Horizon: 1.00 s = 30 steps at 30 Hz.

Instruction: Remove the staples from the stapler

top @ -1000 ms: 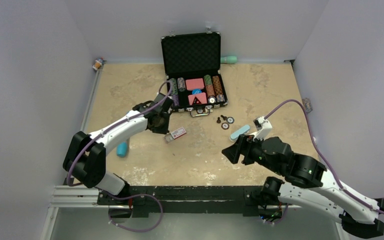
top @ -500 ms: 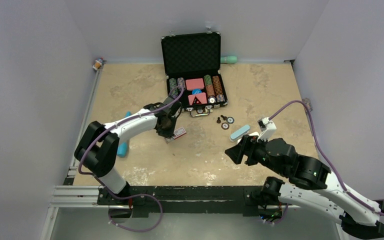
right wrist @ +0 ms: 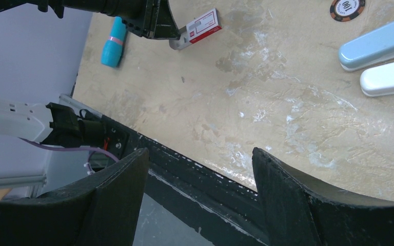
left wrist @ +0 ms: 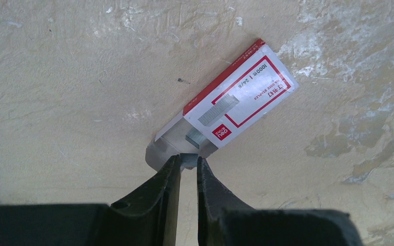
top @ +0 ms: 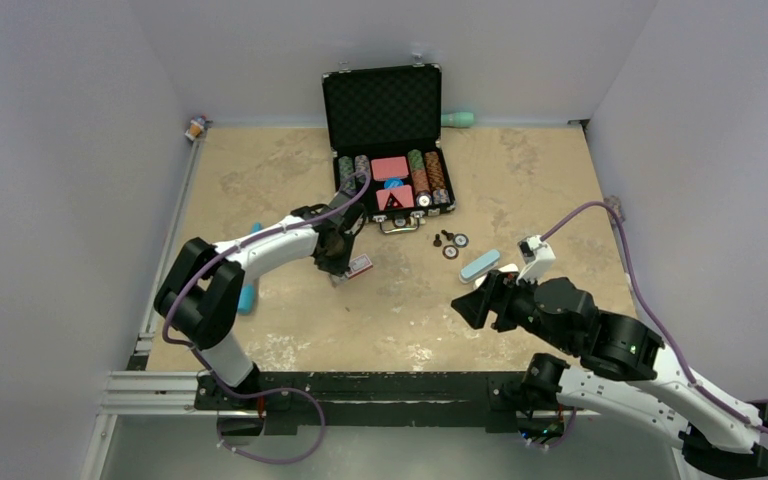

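The table (left wrist: 56, 77) is seen as a matt, rough-looking beige surface, mottled with pale scuffed patches. The staple box (left wrist: 241, 97), at the centre of the left wrist view, is made of printed red and white paperboard with a faint sheen. A dull grey tray (left wrist: 166, 146) protrudes from its lower-left end. A small grey strip (left wrist: 188, 160), metallic in look, is pinched between the matt black plastic fingers (left wrist: 156, 197) of the left gripper (left wrist: 187, 162). At the upper right of the right wrist view, the stapler (right wrist: 379, 41) is shown in smooth, lightly glossy pale blue plastic.
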Tool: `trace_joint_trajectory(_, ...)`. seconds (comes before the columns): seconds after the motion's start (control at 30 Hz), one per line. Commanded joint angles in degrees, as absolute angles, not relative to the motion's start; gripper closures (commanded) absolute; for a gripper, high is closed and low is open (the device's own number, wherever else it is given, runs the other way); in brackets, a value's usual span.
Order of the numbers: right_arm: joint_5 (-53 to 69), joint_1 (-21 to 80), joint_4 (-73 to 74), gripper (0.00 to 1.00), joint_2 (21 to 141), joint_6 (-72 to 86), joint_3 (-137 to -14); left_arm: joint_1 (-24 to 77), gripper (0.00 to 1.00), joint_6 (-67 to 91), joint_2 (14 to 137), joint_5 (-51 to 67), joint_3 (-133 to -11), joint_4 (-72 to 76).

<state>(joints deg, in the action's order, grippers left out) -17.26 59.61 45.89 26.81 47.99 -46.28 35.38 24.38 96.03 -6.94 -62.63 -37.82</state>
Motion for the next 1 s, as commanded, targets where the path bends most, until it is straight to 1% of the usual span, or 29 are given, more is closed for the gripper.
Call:
trace_joint_trajectory(0.0, -18.37, 59.74, 45.92, 0.23, 25.88, 48.77, -47.94, 35.59, 0.86, 23.21, 97.0, -8.58, -65.49, -37.2)
trace_joint_trajectory(0.23, -18.37, 59.77, 46.64, 0.23, 25.2, 49.28, -47.55, 35.54, 0.73, 23.2, 97.04, -9.13, -65.74, -37.52)
trace_joint_trajectory(0.33, -18.47, 59.76, 46.91, 0.23, 25.05, 49.41, -47.75, 35.57, 0.63, 23.2, 97.21, -9.22, -65.83, -37.65)
trace_joint_trajectory(0.5, -18.63, 59.76, 47.2, 0.23, 24.7, 49.64, -48.07, 35.56, 0.59, 23.42, 96.42, -9.06, -65.67, -37.54)
trace_joint_trajectory(0.67, -18.23, 59.76, 47.2, 0.23, 24.7, 49.92, -48.03, 35.56, 0.48, 23.99, 92.49, -8.47, -64.84, -37.43)
trace_joint_trajectory(0.73, -18.17, 59.74, 47.11, 0.23, 24.72, 50.01, -48.03, 35.52, 0.47, 24.14, 90.56, -8.27, -64.78, -37.84)
trace_joint_trajectory(0.97, -17.22, 59.76, 45.89, 0.23, 24.98, 50.1, -48.29, 35.55, 0.47, 25.34, 84.28, -7.87, -64.31, -40.29)
